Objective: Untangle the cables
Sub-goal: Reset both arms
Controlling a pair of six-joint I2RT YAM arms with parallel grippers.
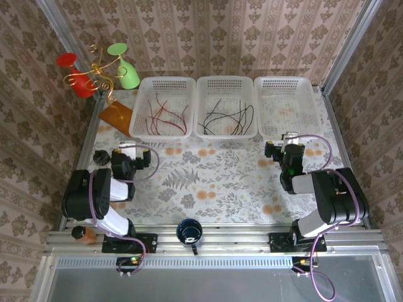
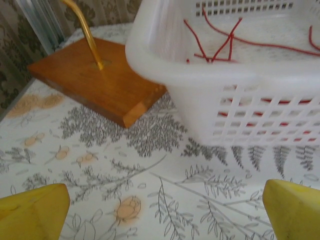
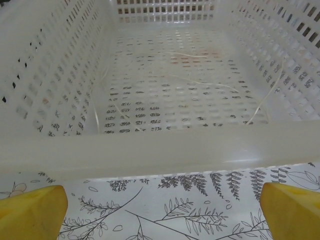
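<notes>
1. The red cables [image 1: 165, 116] lay loose in the left basket [image 1: 140, 107], and the black cables [image 1: 227, 119] lay in the middle basket [image 1: 227, 80]. Both baskets stood at the far side of the table [image 1: 214, 182]. Strands crossed one another within each colour, but red and black were kept apart.
2. Handling, as judged: the cables looked thin, light and limp. A lifted strand would probably sag and drag its neighbours along wherever they crossed. The smooth sheath could slip through a loose pinch.
3. Point of hold, as judged: a free end, or a stretch arching clear of the basket floor and away from any crossing, seemed best. The left wrist view showed red strands [image 2: 220, 47] kinked and raised close to the basket's near wall.
4. The left fingers [image 2: 35, 212] stood spread wide with nothing between them. They were near the left basket's near corner and close to a wooden base [image 2: 95, 80].
5. The right fingers [image 3: 30, 210] were equally wide apart and empty, facing the rim of the right basket [image 3: 160, 150]. That basket held a few pale, hair-thin strands [image 3: 200, 82]; what they were could not be told.
6. No brand, label or writing could be read. The table cover bore only printed leaves and flowers.
</notes>
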